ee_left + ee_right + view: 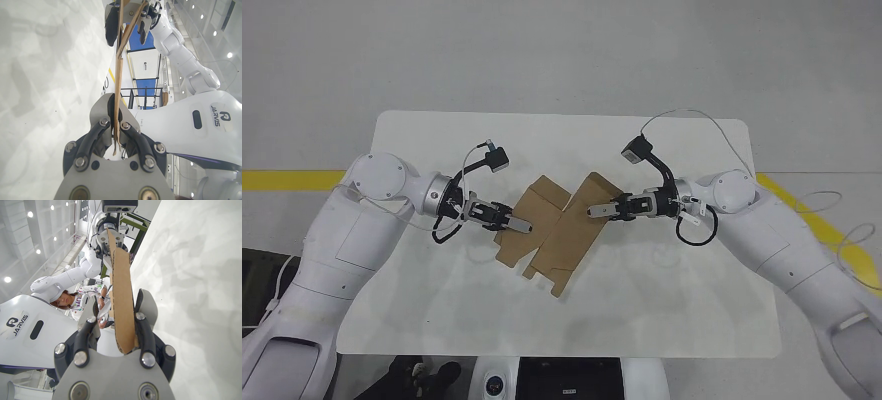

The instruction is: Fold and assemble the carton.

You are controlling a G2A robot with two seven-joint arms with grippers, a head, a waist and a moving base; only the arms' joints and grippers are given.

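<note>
A flat brown carton [552,235] hangs above the middle of the white table [672,300], spanning the gap between both grippers. My left gripper [517,227] is shut on the carton's left edge; in the left wrist view its fingers [111,106] pinch the thin cardboard [118,75] edge-on. My right gripper [592,211] is at the carton's right flap and stands open. In the right wrist view the flap [122,294] sits between the spread fingers and leans against one finger [140,302], while the other finger [92,306] is well off it.
The table's white top surrounds the carton on all sides, with its front edge [562,355] close to the robot. A yellow floor line [282,180] runs beyond the table's left and right ends.
</note>
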